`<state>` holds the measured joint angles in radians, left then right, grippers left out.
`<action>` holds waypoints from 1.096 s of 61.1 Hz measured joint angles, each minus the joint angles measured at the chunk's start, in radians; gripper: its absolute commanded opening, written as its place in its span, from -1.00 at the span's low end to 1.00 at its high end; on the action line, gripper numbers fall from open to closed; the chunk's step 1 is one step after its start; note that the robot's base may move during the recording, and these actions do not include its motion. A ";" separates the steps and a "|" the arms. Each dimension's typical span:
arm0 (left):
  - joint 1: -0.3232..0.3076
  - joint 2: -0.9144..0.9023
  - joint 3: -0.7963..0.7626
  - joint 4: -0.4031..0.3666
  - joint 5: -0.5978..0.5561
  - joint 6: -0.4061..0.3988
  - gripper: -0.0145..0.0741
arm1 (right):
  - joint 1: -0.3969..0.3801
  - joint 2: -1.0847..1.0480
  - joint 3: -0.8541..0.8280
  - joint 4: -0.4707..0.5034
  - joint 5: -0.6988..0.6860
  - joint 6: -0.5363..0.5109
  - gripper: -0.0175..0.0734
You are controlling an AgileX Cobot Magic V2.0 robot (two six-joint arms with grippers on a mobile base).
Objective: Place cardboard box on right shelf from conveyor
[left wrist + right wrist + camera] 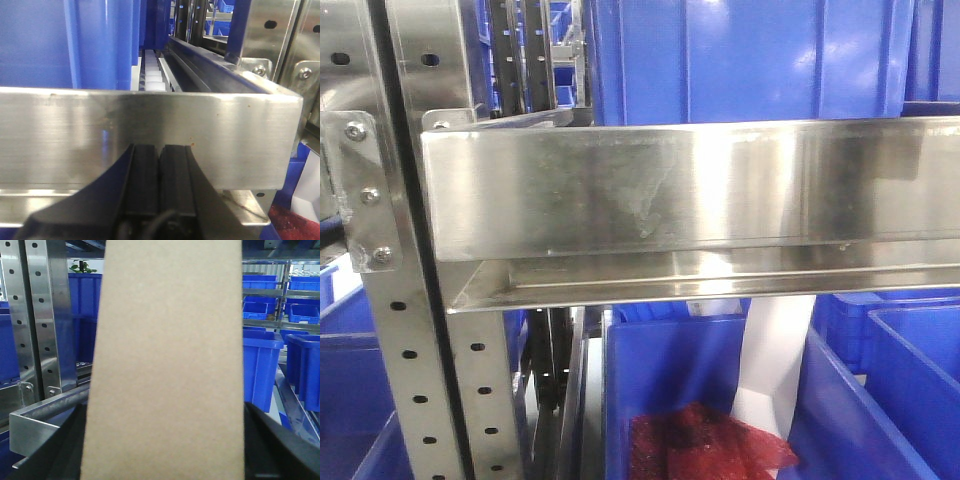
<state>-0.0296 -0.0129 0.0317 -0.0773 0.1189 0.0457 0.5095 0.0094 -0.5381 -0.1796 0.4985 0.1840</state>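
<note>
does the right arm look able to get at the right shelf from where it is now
Probably yes: the right gripper holds the cardboard box, and the right shelf shows nearby, low at left, with nothing visibly between. The box hides most of the view, so not certain.

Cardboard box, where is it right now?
In the right wrist view the cardboard box fills the middle, between the fingers of the right claw, with a perforated upright on its left and blue bins on its right.

Front camera faces the right shelf [690, 185] head-on, very close.
</note>
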 measured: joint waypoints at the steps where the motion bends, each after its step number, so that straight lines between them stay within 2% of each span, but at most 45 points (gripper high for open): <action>1: 0.000 0.000 0.000 0.000 0.000 0.000 -0.94 | 0.000 0.000 0.000 0.000 0.000 0.000 -0.10; 26: 0.000 0.000 0.000 0.000 0.000 0.000 -0.94 | 0.000 0.036 -0.004 0.006 -0.006 0.000 -0.10; 41: 0.000 0.000 0.000 0.000 0.000 0.000 -0.93 | 0.000 0.347 -0.180 0.008 0.007 -0.016 -0.10; 47: 0.000 0.000 0.000 0.000 0.000 0.000 -0.94 | 0.000 0.494 -0.291 0.008 0.026 -0.095 -0.10; 50: 0.000 0.000 0.000 0.000 0.000 0.000 -0.94 | 0.000 0.569 -0.350 0.008 0.044 -0.166 -0.10; 67: 0.000 0.000 0.000 0.000 0.000 0.000 -0.94 | 0.000 0.864 -0.576 0.023 0.149 -0.722 -0.10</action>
<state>-0.0296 -0.0129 0.0317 -0.0773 0.1189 0.0457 0.5095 0.8736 -1.1139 -0.1566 0.6474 -0.5382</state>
